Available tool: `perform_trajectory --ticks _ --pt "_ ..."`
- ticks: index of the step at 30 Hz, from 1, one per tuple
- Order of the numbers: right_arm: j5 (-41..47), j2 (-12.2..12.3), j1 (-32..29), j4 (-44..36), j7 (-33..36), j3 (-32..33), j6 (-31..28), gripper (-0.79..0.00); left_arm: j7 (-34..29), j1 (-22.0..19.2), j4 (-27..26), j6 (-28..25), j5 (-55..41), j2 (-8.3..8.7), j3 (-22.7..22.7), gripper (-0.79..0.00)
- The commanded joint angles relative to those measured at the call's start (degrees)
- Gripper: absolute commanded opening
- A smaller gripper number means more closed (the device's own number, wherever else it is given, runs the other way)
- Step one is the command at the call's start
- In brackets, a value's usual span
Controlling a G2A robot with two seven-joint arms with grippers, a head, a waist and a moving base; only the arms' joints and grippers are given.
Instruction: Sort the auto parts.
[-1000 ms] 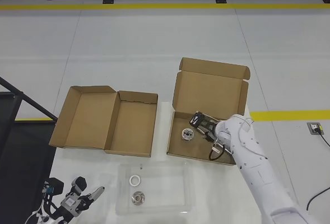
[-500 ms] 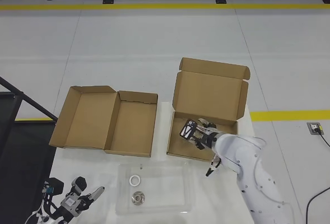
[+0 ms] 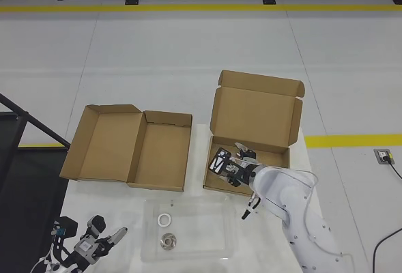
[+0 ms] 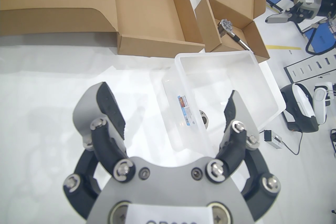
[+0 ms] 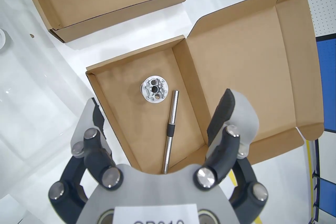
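Hovering over the right box (image 5: 115, 104), right pincer (image 5: 162, 101) gapes wide, empty.

boxes: left box (image 3: 161, 153) and right box (image 3: 255, 116) side by side on the counter (image 3: 112, 205), mid-frame in top view
tray (image 3: 207, 232): lower centre, just below both boxes
in tray: ring (image 3: 164, 220) above flanged disc (image 3: 167, 241), left half
in right box: toothed disc (image 5: 155, 89), rod (image 5: 170, 128) just beside it
right hand (image 3: 229, 158): over right box
left hand (image 3: 108, 231): lower left, apart from tray
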Motion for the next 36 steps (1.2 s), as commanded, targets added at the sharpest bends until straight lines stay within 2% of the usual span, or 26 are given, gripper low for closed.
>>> perform_trajectory --ticks 1,3,9,13,17,21,23,36 --pt "0.0 0.0 0.0 0.0 0.0 0.0 0.0 0.0 0.0 0.0 0.0 0.0 0.0 0.0 0.0 0.0" --pt "0.1 0.0 -0.4 0.4 -1.1 -0.4 -0.7 0.0 0.0 0.0 0.0 0.0 0.0 0.0 0.0 0.0" --pt "-5.6 0.6 1.4 2.3 -12.7 -5.4 -10.2 0.0 1.0 -0.3 -0.1 1.2 -0.4 -0.12 0.6 0.0" --pt "-6.3 0.2 4.5 5.0 -17.2 -10.4 -15.2 0.0 1.5 -0.5 0.0 1.1 -0.8 -0.11 0.5 0.0" --pt "-6.9 -0.8 8.4 8.4 -19.8 -16.4 -18.9 0.0 4.6 -0.3 0.3 1.0 -1.8 -0.25 -0.1 0.0" --pt "-5.2 -2.1 11.8 13.3 -21.8 -21.0 -19.7 0.0 7.2 0.6 0.6 -0.9 -4.4 -0.33 -1.2 0.0" --pt "-2.0 -3.1 13.3 16.5 -19.6 -22.6 -18.9 0.0 8.0 0.9 0.9 -1.9 -6.0 -0.35 -1.7 0.0" --pt "-2.0 -3.1 13.3 16.5 -19.6 -22.6 -18.9 0.0 7.2 1.3 1.1 -3.1 -7.3 -0.27 -2.4 0.0"
